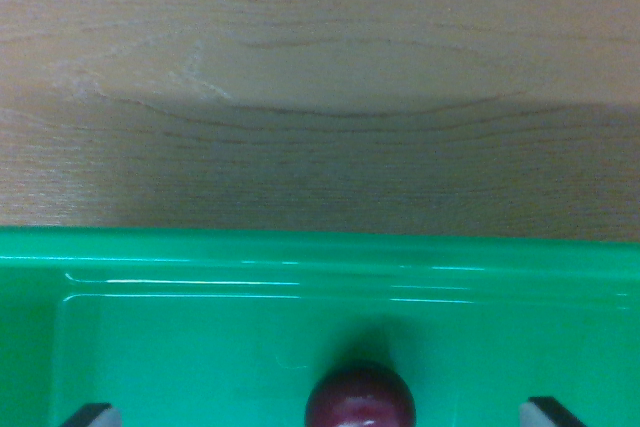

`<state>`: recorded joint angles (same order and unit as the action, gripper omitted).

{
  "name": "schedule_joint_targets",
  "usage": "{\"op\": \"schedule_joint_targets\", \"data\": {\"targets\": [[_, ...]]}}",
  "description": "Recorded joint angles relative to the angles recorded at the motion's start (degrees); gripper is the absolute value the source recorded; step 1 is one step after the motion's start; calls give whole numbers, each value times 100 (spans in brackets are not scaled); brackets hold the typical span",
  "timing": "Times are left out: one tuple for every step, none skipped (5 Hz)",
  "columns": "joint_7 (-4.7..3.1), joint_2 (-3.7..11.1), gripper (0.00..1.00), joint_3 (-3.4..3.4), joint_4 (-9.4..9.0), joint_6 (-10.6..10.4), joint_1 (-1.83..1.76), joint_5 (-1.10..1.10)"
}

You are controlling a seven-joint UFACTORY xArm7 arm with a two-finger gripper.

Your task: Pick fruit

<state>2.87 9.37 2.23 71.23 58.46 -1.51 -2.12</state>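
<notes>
A dark red, round, glossy fruit point(360, 399) sits inside a green plastic tray point(200, 277), at the bottom middle of the wrist view; only its top half shows. My gripper point(320, 415) is open. One dark fingertip point(92, 414) shows at the bottom left and the other at the bottom right. The fruit lies between them, apart from both, with wide gaps on each side. The rest of the fingers is cut off by the frame's lower edge.
The tray's rim point(320, 247) runs straight across the view. Beyond it, a light wooden tabletop point(320, 77) fills the upper half, with a shadow band along the tray's edge.
</notes>
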Motion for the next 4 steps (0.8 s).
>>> {"op": "schedule_joint_targets", "data": {"targets": [[-17,136,0,-10,-172,-269,16,-12],[-17,136,0,-10,-172,-269,16,-12],[-33,262,0,-20,-333,-519,32,-24],[-33,262,0,-20,-333,-519,32,-24]]}}
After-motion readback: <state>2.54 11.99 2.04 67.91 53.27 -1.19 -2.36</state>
